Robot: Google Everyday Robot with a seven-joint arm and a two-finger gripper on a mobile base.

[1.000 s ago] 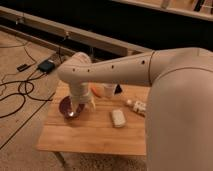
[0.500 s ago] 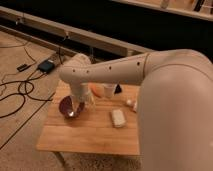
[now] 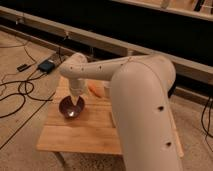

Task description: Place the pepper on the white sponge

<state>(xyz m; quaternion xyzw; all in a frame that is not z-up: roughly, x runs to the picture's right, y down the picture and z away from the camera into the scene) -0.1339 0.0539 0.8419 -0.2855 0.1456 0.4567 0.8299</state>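
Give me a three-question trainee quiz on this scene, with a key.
1. True or false: the pepper lies inside the dark bowl.
2. Multiple choice: the gripper is (A) over the bowl, (B) over the floor, (C) raised high above everything.
3. Short answer: is the white sponge visible in this view?
Key: 1 false, it lies beside the bowl; 2 A; 3 no, the arm blocks much of the table.

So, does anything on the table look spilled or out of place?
Nothing stands out. The dark bowl sits upright on the table, the pepper lies beside it, the gripper hangs over the bowl. The arm hides the sponge.
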